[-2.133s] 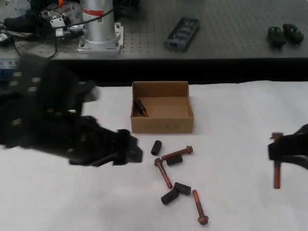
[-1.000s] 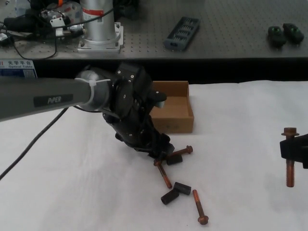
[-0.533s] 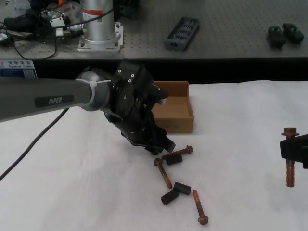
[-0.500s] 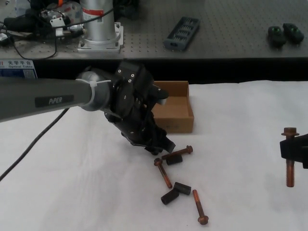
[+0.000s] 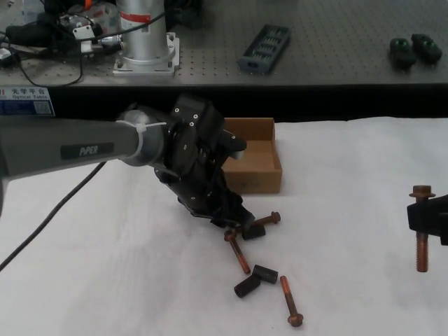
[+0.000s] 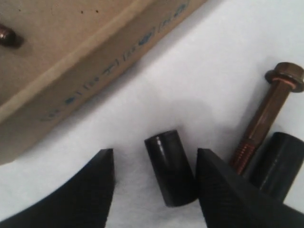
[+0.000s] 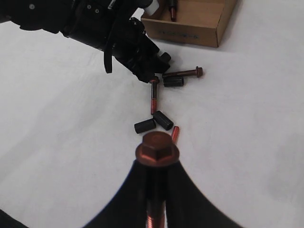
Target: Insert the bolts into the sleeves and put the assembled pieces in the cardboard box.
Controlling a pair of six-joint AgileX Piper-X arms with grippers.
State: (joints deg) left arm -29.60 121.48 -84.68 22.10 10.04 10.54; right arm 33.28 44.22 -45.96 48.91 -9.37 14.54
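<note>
Left gripper (image 6: 154, 159): fingers spread, straddling one sleeve (image 6: 171, 168). Sleeve: short, smooth black cylinder, lying flat on white cloth (image 5: 105, 280) just near of cardboard box (image 6: 95, 71); long axis roughly toward box. Right gripper (image 7: 156, 199): clamped on copper bolt (image 7: 156, 149), upright, head up, at scene's right edge.

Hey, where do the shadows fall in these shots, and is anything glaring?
Left wrist view: soft shadow on the cloth around the sleeve between the fingers of the left gripper, faint sheen on it. Right wrist view: the cardboard box shades the cloth beside it. High view: the metal post gleams.
</note>
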